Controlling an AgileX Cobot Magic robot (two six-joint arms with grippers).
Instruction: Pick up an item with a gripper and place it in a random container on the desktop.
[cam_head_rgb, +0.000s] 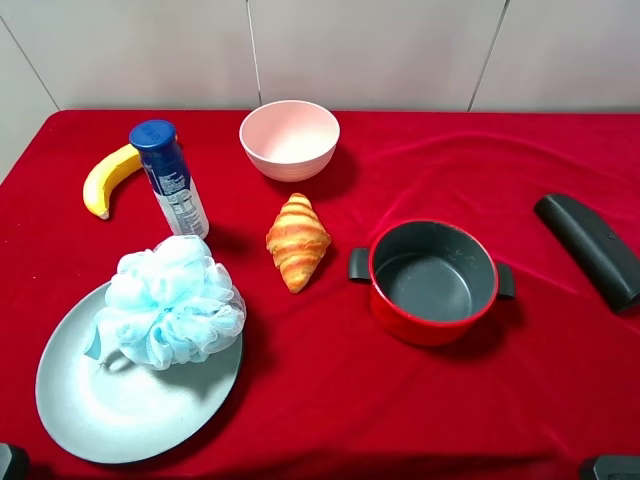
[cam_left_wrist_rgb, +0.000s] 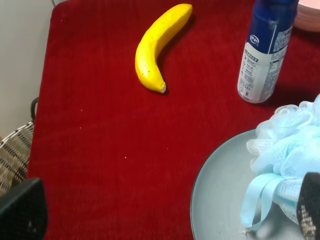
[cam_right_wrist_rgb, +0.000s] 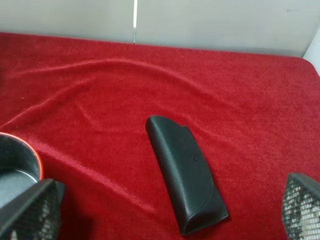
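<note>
With the pouf (cam_head_rgb: 172, 300) already on the plate (cam_head_rgb: 120, 420), the left gripper (cam_left_wrist_rgb: 165, 215) hung wide open, best backing off without snagging ribbon.

Bright, even light; soft shadows

Plate (cam_left_wrist_rgb: 220, 190) & pouf (cam_left_wrist_rgb: 287, 145) cut off by wrist view edge.

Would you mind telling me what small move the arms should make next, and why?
Probably none beyond keeping the left tool withdrawn: the bath pouf already rests on the grey-blue plate, and both tools look open and empty.
</note>
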